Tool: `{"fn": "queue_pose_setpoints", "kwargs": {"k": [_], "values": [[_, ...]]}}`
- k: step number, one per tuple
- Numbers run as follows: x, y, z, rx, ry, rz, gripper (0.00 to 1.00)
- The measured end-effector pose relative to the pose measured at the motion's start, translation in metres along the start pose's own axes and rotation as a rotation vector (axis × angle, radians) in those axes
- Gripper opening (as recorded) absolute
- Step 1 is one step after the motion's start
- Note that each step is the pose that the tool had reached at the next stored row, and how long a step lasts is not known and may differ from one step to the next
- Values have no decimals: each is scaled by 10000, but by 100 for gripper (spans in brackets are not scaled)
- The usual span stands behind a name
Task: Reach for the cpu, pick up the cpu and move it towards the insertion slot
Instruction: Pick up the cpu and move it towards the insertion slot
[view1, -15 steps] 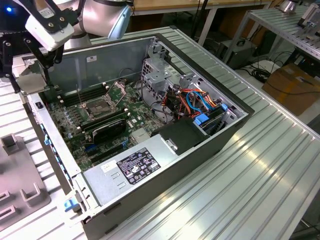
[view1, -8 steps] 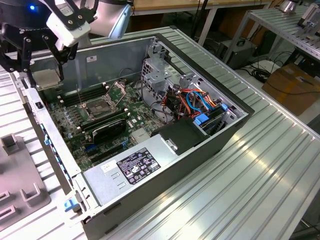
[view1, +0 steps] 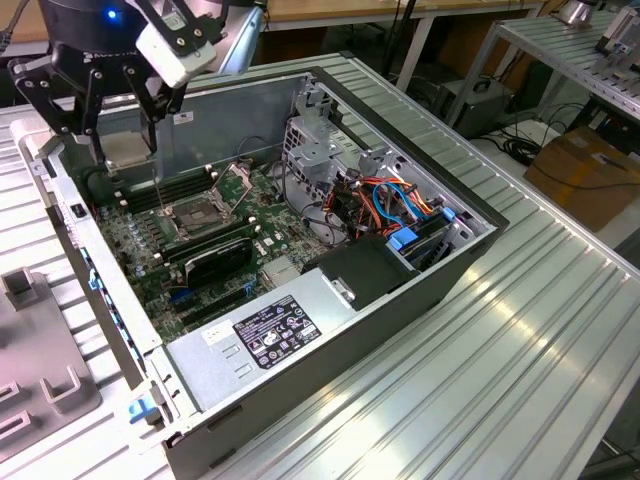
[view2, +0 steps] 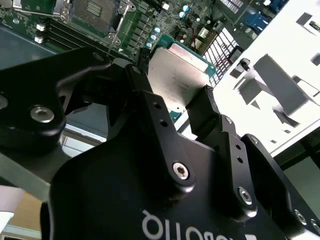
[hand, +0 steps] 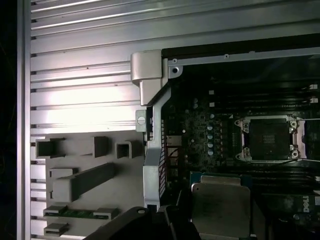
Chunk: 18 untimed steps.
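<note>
End effector (view2: 182, 107) clamped on the cpu (view2: 175, 75) — in the second wrist view the black fingers (view2: 202, 112) pinch the square chip by its edges, dull silver face showing, green substrate rim visible. In the first wrist view the cpu (hand: 220, 207) sits at the tip of the end effector, held level above the motherboard (hand: 200, 130), just inside the case wall. In the exterior view the end effector (view1: 125, 150) hangs over the far corner of the open computer case (view1: 420, 290) on the exterior view's left, cpu (view1: 128, 150) between its fingers, lifted clear of the board, not touching it. Insertion slot (view1: 203, 212) lies near, toward the exterior view's right of the held chip — shiny metal frame open, dark centre exposed, wire lever beside it; also seen in the first wrist view (hand: 268, 138) and the second wrist view (view2: 97, 10). Cpu is apart from the slot, not over it. Memory slots (view1: 150, 195) run between the chip and the socket. Farther along the case: a black card (view1: 215, 262), power supply (view1: 265, 335) with a label, drive cage with blue and orange cables (view1: 400, 205). Case rests on the ribbed metal bench (view1: 480, 370); a grey fixture (hand: 82, 180) sits on the bench beside the case.
</note>
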<state>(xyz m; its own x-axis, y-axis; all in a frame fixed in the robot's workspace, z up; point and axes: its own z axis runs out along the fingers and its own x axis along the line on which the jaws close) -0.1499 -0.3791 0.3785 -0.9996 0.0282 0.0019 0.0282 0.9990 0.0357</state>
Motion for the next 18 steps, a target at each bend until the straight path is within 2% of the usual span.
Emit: {"fn": "queue_pose_setpoints", "kwargs": {"k": [2, 7, 8, 10, 11, 12, 13, 15, 18], "values": [[-76, 50, 11, 2, -1, 74, 55], [-214, 110, 30, 0, -5, 144, 55], [-289, 140, 37, 0, -4, 144, 55], [-409, 214, 66, 1, -4, 144, 55], [-449, 268, 84, 0, -6, 145, 55], [-501, 352, 106, 1, -4, 144, 55], [-560, 398, 122, 0, -4, 144, 55], [-624, 405, 137, 0, -4, 134, 55], [-671, 427, 153, 0, -4, 104, 55]]}}
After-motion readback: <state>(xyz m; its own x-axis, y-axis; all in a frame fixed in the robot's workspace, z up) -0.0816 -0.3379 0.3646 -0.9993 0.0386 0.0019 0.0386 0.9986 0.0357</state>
